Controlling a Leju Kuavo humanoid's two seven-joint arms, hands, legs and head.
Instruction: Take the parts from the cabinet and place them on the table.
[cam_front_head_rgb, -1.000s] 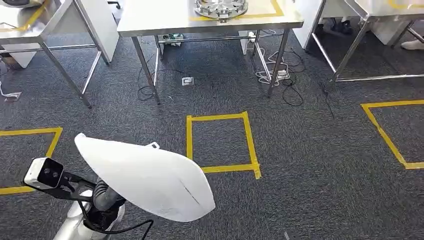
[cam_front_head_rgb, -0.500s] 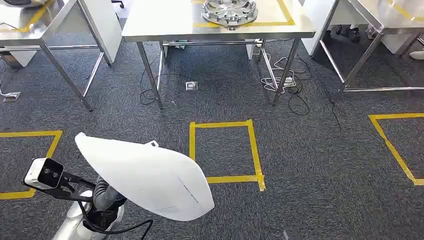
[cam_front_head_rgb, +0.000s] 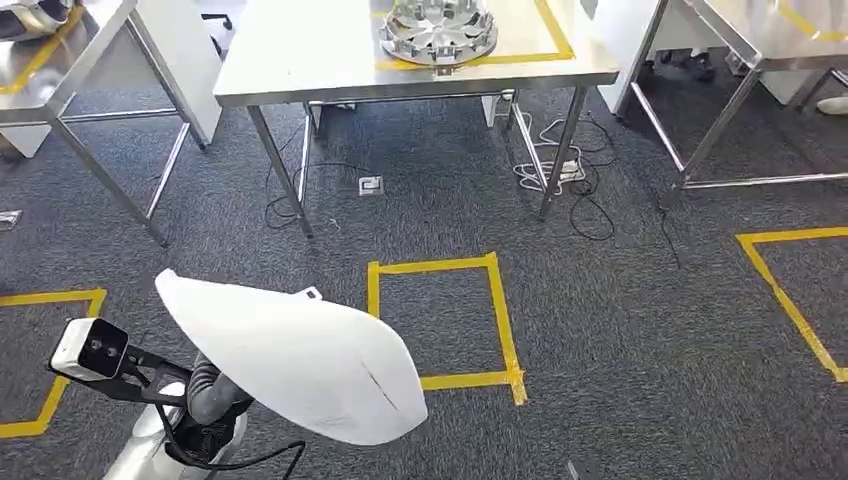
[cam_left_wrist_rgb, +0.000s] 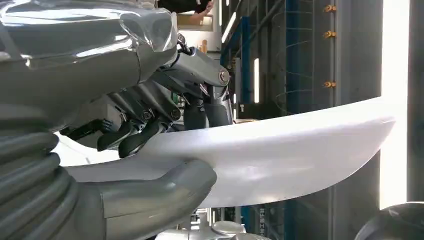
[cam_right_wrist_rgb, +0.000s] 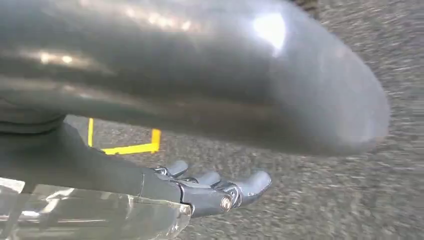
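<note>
1. Where the head view looks down on the grey carpet (cam_front_head_rgb: 640, 330), the left hand (cam_front_head_rgb: 210, 400) sits at the lower left under a large white curved panel (cam_front_head_rgb: 290, 355), which hides most of it; a small white camera block (cam_front_head_rgb: 88, 348) juts out beside the wrist. Ahead stands a steel desk (cam_front_head_rgb: 300, 60) marked with yellow tape, and on it lies a round silver wheel-like part (cam_front_head_rgb: 438, 27). Under the desk lie loose cables (cam_front_head_rgb: 560, 165) and a floor socket (cam_front_head_rgb: 370, 184). A yellow tape square (cam_front_head_rgb: 440, 320) is marked on the carpet between the robot and the desk, with further tape outlines to either side. Other steel desks flank the middle one.

2. In the left wrist view, the left hand (cam_left_wrist_rgb: 150, 150) grasps the white curved panel (cam_left_wrist_rgb: 280, 150): the thick grey thumb presses one face and the dark fingers (cam_left_wrist_rgb: 130, 137) curl over the other, so the panel's edge is pinched between them. Blue shelving uprights (cam_left_wrist_rgb: 290, 50) stand behind.

3. In the right wrist view, the right hand (cam_right_wrist_rgb: 210, 187) hangs over the carpet (cam_right_wrist_rgb: 325, 200) with its fingers (cam_right_wrist_rgb: 250, 182) lightly bent, apart, and grasping nothing. A corner of yellow tape (cam_right_wrist_rgb: 135, 147) shows on the floor beyond.
</note>
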